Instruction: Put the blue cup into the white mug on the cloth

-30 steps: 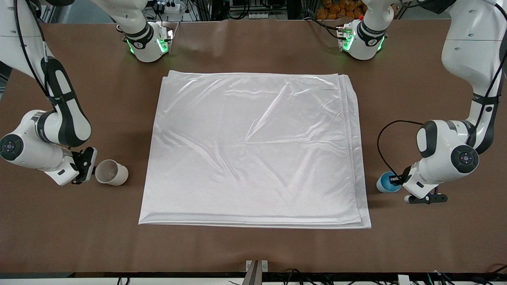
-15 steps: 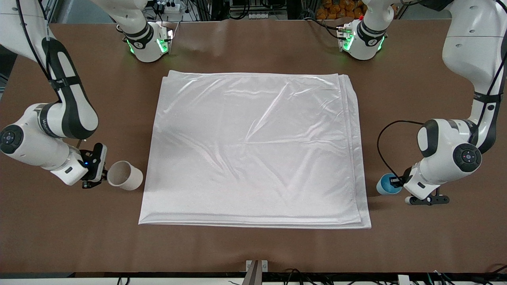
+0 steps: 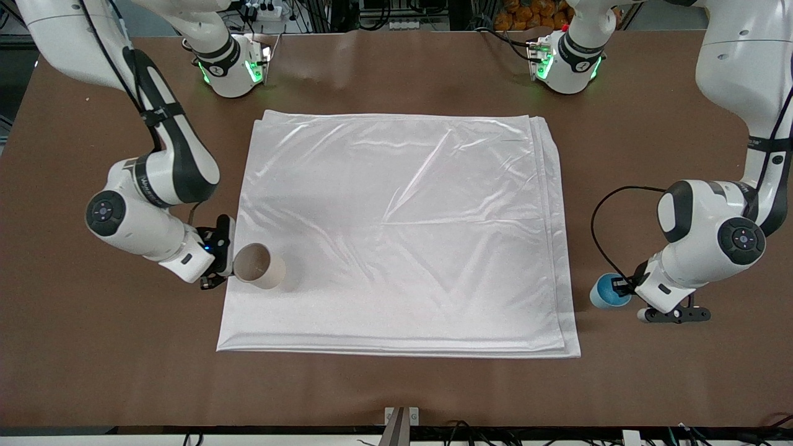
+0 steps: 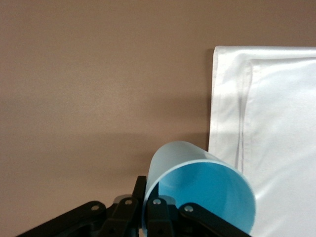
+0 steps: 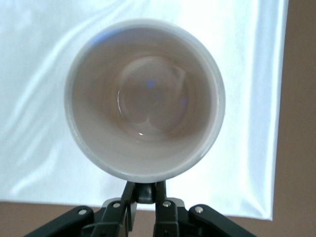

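Note:
The white mug (image 3: 259,266) is held roughly upright over the cloth's (image 3: 396,229) edge at the right arm's end, with its mouth turned to my right gripper (image 3: 227,262). That gripper is shut on the mug's small black handle (image 5: 146,191); the mug's pale inside (image 5: 145,98) fills the right wrist view above the cloth (image 5: 247,64). The blue cup (image 3: 606,292) is tilted over bare table beside the cloth at the left arm's end. My left gripper (image 3: 622,286) is shut on the cup's wall (image 4: 148,210), one finger inside the blue cup (image 4: 207,190). The cloth's corner (image 4: 276,123) lies just past it.
The brown table (image 3: 396,384) surrounds the cloth on all sides. Both arm bases with green lights (image 3: 234,67) (image 3: 562,62) stand along the edge farthest from the front camera. A small metal bracket (image 3: 401,416) sits at the edge nearest that camera.
The right arm has carried the mug from the bare table toward the cloth, and it is now over the cloth's edge. The left arm and blue cup have barely shifted.

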Controlling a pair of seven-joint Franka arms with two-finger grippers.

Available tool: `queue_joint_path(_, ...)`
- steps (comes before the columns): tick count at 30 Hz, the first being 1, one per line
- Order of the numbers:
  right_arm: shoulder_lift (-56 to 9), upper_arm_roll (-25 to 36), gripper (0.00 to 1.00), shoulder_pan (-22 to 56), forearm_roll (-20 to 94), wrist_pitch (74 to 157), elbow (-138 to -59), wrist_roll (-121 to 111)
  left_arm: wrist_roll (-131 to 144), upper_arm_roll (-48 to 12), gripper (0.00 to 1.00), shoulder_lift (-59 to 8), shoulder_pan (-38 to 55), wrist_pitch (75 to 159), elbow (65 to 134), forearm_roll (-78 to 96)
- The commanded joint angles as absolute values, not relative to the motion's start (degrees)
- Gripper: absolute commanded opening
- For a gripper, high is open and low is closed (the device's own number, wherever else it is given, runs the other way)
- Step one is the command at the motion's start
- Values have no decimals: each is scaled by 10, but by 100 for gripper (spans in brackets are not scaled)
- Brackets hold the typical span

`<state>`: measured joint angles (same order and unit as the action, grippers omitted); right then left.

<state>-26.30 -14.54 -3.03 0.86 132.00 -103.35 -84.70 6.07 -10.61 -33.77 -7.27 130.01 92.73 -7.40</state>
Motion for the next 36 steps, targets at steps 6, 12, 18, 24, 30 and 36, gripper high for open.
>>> queue_joint_path(6, -251, -145, 1, 51, -53, 1321, -1046, -673, 67, -120, 0, -315, -72, 1244, 903, -64)
queue_joint_path(12, -258, -143, 2, 107, -81, 1321, -1047, -579, 67, -132, 0, -307, -73, 1233, 896, -64)
queue_joint_path(18, -272, -143, 2, 146, -111, 1322, -1047, -520, 67, -136, 0, -298, -72, 1220, 895, -65)
queue_joint_path(24, -289, -143, 3, 174, -113, 1329, -1043, -492, 67, -151, 0, -293, -72, 1197, 880, -65)
queue_joint_path(30, -314, -143, 5, 180, -112, 1336, -1034, -490, 76, -171, 0, -293, -71, 1158, 856, -65)
queue_joint_path(36, -323, -143, 8, 190, -111, 1337, -1035, -490, 102, -192, 0, -287, -71, 1143, 854, -66)
